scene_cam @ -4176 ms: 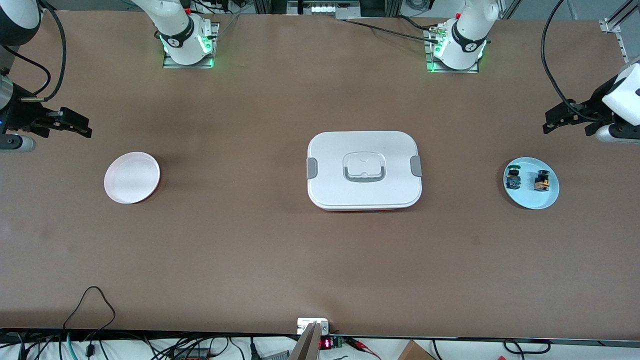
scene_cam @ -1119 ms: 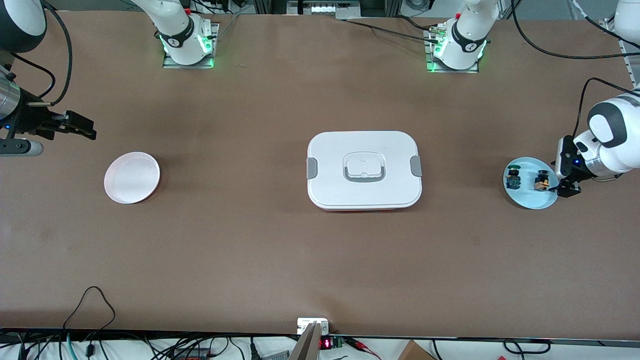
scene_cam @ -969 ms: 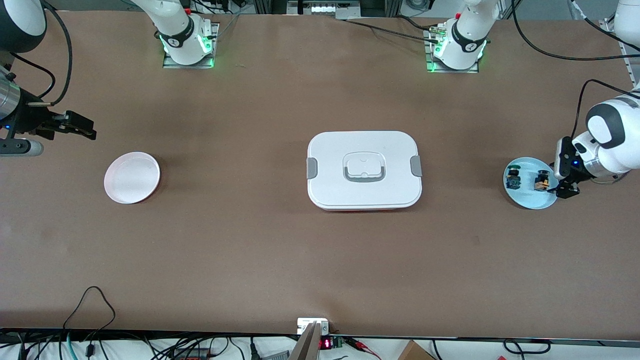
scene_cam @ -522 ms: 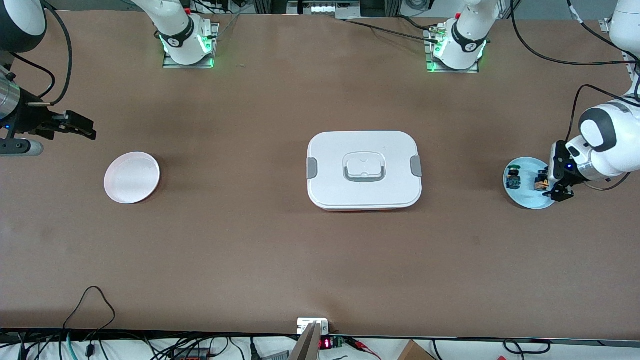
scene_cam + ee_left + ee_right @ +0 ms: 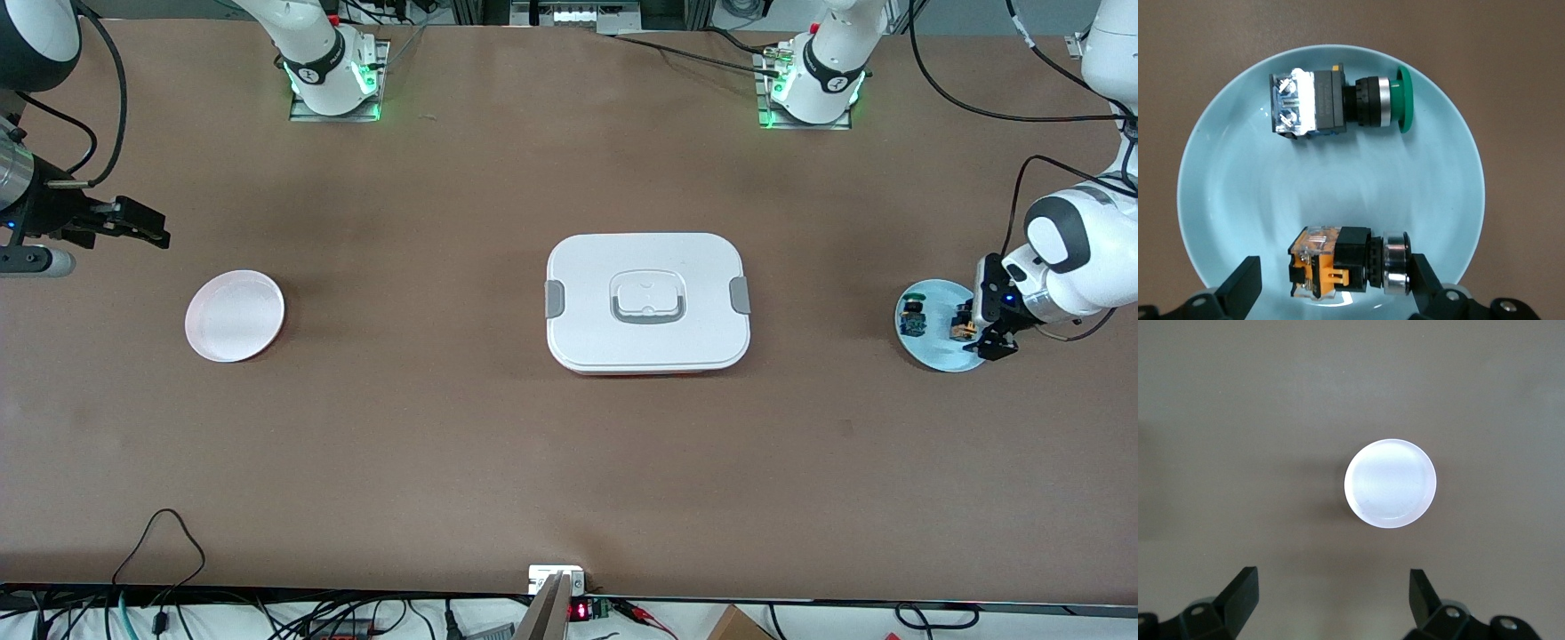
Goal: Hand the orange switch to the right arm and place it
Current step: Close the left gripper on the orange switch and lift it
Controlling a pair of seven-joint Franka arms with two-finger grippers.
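The orange switch (image 5: pixel 960 322) lies on its side on a light blue plate (image 5: pixel 933 357) at the left arm's end of the table. My left gripper (image 5: pixel 976 329) is low over the plate, open, with the switch between its fingers. In the left wrist view the orange switch (image 5: pixel 1338 263) lies between the two fingers of the left gripper (image 5: pixel 1335 277); one finger is against its silver ring, the other stands apart from its orange end. My right gripper (image 5: pixel 151 229) is open and empty, waiting above the table at the right arm's end; it also shows in the right wrist view (image 5: pixel 1331 587).
A blue switch with a green cap (image 5: pixel 912 316) lies on the same blue plate (image 5: pixel 1238 187), also in the left wrist view (image 5: pixel 1338 103). A white closed lunch box (image 5: pixel 647 302) sits mid-table. A white round plate (image 5: pixel 235 316) lies near the right gripper, also in the right wrist view (image 5: pixel 1390 483).
My left gripper has come down from the table's end to the blue plate and crept over the orange switch. The right arm has barely moved.
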